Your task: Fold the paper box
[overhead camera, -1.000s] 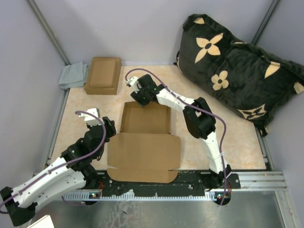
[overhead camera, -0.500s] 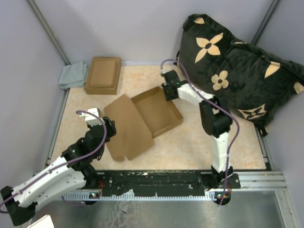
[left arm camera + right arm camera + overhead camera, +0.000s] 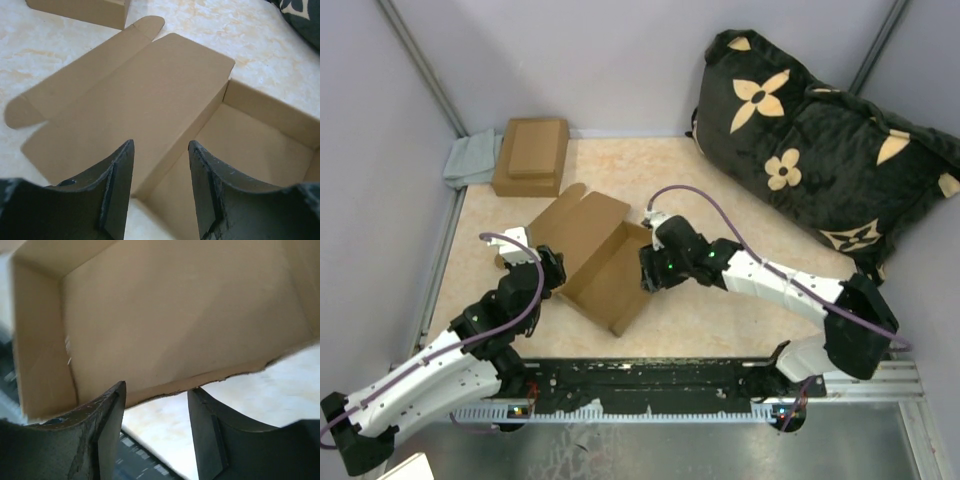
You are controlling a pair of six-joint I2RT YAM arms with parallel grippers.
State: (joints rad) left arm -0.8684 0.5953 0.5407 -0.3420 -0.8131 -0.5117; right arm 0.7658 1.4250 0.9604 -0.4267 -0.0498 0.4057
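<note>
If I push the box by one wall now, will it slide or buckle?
Probably slides or spins: the box looks like thin, empty cardboard on a smooth table. Its open lid joins along one crease, so it likely flops when lifted. The thin wall may bend if pinched.

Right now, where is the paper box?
In the top view, the paper box lies open left of centre, between the left hand and the right hand.

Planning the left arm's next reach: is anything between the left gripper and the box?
Nothing visible. The open left gripper faces the box directly, its flat lid right ahead. The smaller box sits beyond, out of the way.
</note>
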